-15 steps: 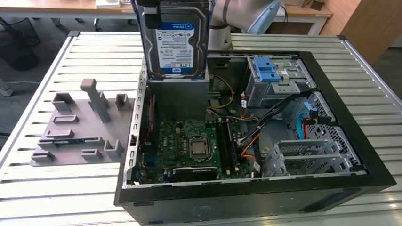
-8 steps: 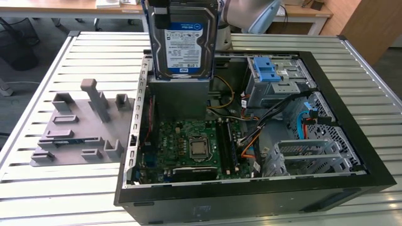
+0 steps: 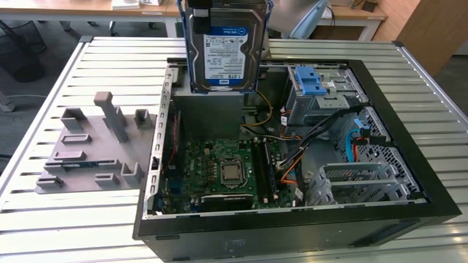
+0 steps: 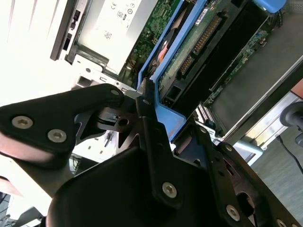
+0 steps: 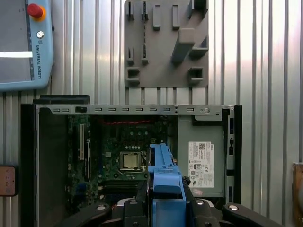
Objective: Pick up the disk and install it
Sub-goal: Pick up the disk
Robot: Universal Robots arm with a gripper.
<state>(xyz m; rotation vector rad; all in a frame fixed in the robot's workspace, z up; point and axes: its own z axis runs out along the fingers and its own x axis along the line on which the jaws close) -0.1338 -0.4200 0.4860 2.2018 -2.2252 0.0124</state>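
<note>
One gripper [image 4: 136,96] clamped on the disk [image 3: 223,46]; disk hangs upright above the open computer case [image 3: 292,223].

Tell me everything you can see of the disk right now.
The disk, a flat silver hard drive with a white-and-blue label, clipped in a bright blue plastic carrier frame, is held upright over the open black computer case. In the second wrist view its green circuit-board underside and connector show. The black gripper is shut on the frame's edge.
</note>
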